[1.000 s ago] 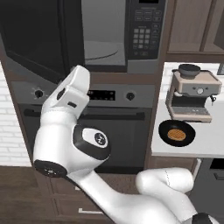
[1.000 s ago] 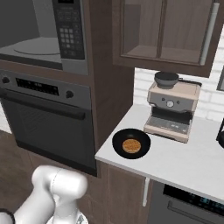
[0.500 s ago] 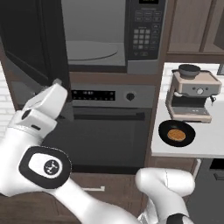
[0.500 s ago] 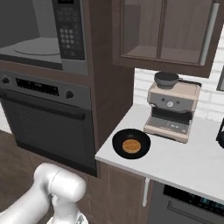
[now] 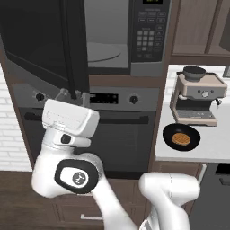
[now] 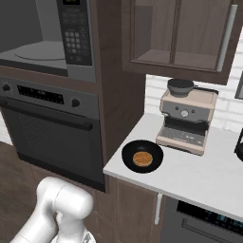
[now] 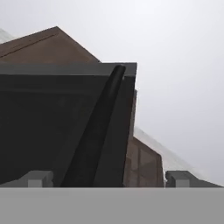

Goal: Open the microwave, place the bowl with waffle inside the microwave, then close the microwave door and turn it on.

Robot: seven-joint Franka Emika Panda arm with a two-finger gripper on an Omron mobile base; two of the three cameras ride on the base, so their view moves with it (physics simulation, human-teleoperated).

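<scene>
**Pincer parted under the open microwave door**

Your pincer sits just below the microwave door's free edge, fingers spread wide with the lower end of the door's handle between them. That door stands swung out from the microwave, turntable showing. The bowl with waffle rests on the desk right of the microwave, just before the coffee machine.
</scene>
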